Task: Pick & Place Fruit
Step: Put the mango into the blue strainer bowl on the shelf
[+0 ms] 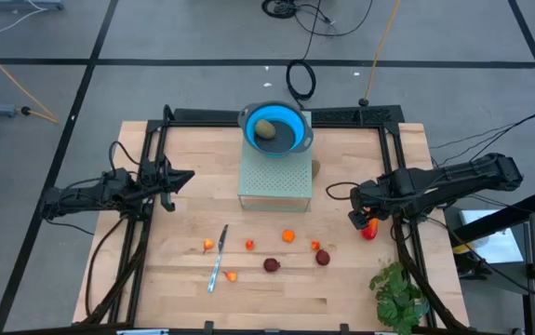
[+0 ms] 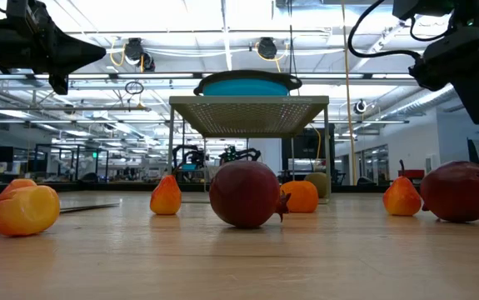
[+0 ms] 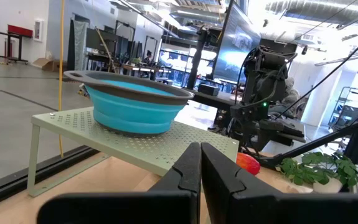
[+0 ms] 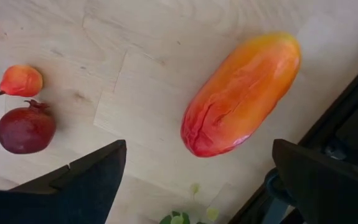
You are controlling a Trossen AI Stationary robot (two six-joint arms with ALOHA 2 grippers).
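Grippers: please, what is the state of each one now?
Left gripper: fingers closed, holding nothing.
Right gripper: fingers wide open above the red-orange oblong fruit, not holding it.

The light blond wooden bench shows pale plank seams. A pale green perforated metal stand carries a bright blue collapsible bowl with a grey rim, an olive-brown oval fruit inside. The oblong fruit shades from red through orange to yellow. Two round fruits are dark maroon. The leafy plant is green.
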